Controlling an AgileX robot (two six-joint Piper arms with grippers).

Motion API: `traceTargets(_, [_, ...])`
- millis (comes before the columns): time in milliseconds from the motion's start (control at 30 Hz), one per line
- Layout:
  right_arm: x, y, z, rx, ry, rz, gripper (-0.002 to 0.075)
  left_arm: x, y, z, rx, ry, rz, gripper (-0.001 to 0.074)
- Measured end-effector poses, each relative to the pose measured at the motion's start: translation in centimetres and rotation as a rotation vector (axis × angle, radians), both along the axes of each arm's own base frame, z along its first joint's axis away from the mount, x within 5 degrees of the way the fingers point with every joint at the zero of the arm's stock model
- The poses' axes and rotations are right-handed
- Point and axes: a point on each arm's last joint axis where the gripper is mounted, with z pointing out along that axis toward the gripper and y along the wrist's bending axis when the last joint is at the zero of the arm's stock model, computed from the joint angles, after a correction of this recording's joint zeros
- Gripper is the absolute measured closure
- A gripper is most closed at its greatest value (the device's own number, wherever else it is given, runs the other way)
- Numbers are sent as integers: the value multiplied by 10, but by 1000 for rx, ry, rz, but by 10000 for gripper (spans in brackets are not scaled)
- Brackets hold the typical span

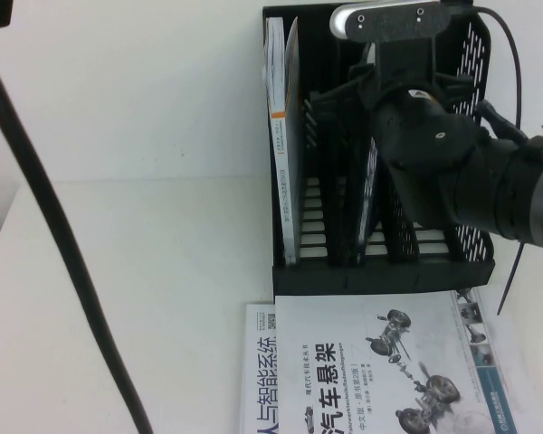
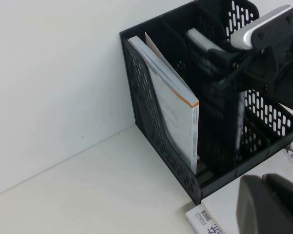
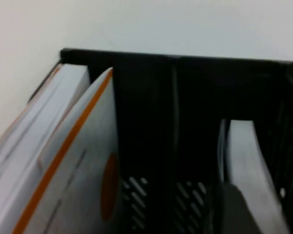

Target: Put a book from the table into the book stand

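Observation:
The book [image 1: 370, 185] stands edge-on and upright in the middle slot of the black book stand [image 1: 380, 277] at the back of the white table [image 1: 145, 271]. My right gripper [image 1: 369, 108] reaches nearly level into that slot from the front and is opening around the book. The right wrist view shows a dark finger [image 3: 237, 209] against the book's white page edge [image 3: 244, 156]. The left wrist view shows the book's dark spine [image 2: 236, 122] inside the stand [image 2: 151, 107]. My left gripper [image 2: 273, 207] is shut and empty, high over the table in front of the stand.
A white book with an orange-edged spine [image 1: 277, 136] leans in the stand's left slot. A white book with car-suspension drawings [image 1: 371, 371] lies flat on the table right in front of the stand. A black cable [image 1: 63, 244] crosses the left side.

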Motion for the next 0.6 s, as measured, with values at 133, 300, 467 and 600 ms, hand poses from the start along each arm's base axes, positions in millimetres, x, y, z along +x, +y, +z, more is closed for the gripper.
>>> traceTargets(133, [-5,0,14,25,-1,51,442,0,0,0,-1,-5,-1,737])
traceTargets(300, [-23,-13,60,61,-75,80,426,1,-2,4,-24,-43,-8,737])
traceTargets(467, [-58,-34,116,60,-118,152,454,10,-8,-4,-82,-96,-6,737])
traceTargets(600, [-87,-59,147,-9,-164,141,568,21,-10,-33,-147,-124,59,737])
